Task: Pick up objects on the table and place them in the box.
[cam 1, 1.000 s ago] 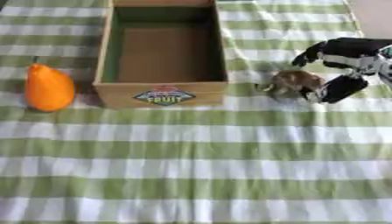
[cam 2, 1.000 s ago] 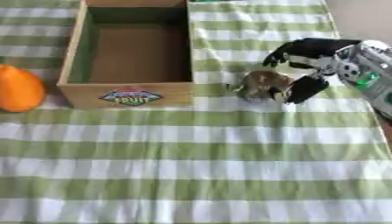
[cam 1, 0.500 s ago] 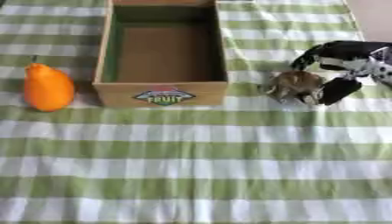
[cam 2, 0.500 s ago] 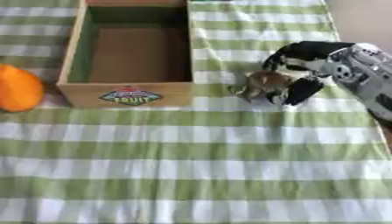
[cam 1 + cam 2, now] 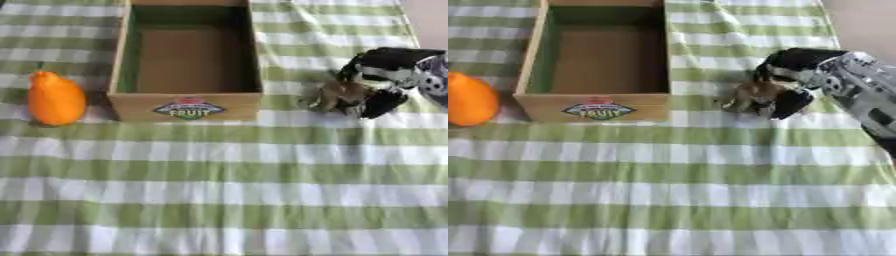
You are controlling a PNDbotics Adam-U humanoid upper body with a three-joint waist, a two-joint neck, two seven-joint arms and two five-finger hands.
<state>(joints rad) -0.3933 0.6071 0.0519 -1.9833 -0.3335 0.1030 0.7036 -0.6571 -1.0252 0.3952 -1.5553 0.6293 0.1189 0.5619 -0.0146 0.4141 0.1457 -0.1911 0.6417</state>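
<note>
A tabletop [image 5: 219,190] covered in a green and white checked cloth, seen from above. Far to the left of the robot hand lies an orange pear-shaped fruit [image 5: 55,98] with a short stem, probably a toy; it looks smooth and rounded, so it may roll or slip, and its wide belly seems the best place to take it. Between that fruit and the robot hand, just left of the hand, stands an open cardboard box [image 5: 121,60] with a "FRUIT" label on its near wall; nothing shows inside. At the right, the right robot hand [image 5: 794,75], black with a silver wrist, reaches in from the right edge and curls its fingers and thumb around a small brownish object [image 5: 752,95], whose shape cannot be made out. The object sits at the hand's left side, on or just above the cloth, close to the box's right wall. It looks light and small enough to be enclosed whole. The left robot hand is not visible.
</note>
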